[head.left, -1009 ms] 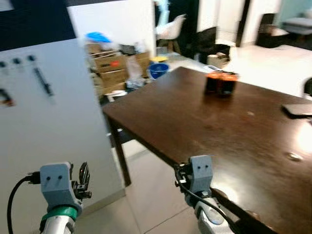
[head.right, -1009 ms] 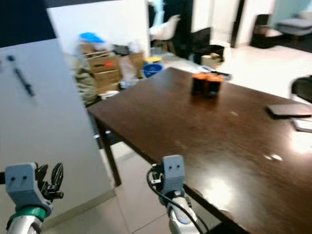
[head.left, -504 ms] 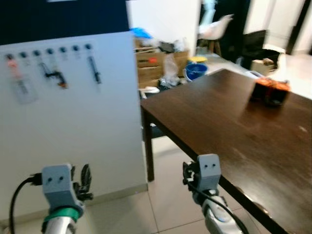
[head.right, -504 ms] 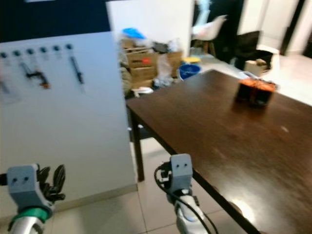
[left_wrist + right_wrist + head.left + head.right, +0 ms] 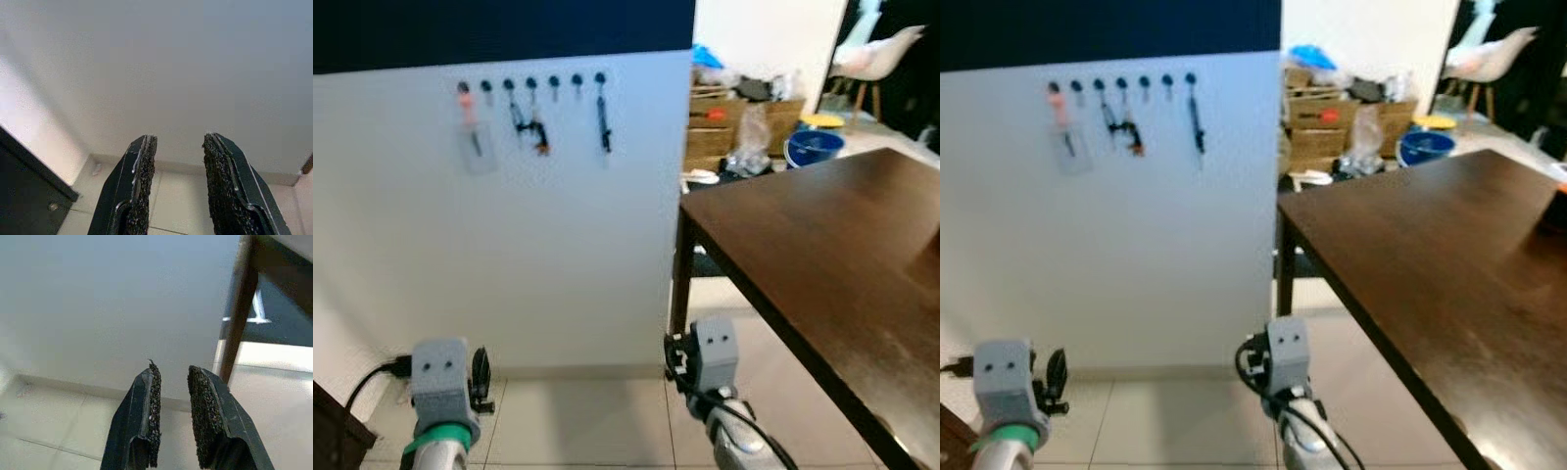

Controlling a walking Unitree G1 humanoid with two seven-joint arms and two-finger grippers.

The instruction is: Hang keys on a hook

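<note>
**Hooks up ahead, both pincers empty**

Row of dark hooks sits high on the white panel, up and fwd of me, slightly left. My left pincer is at about desk-top height, parted a moderate gap, nothing held. Right pincer narrower gap, also empty, by the desk leg. Left arm looks nearer the hooks. Keys already dangle vertical from some hooks w/ an orange tag. Panel smooth matte; desk dark glossy wood; pads rough black.
</note>
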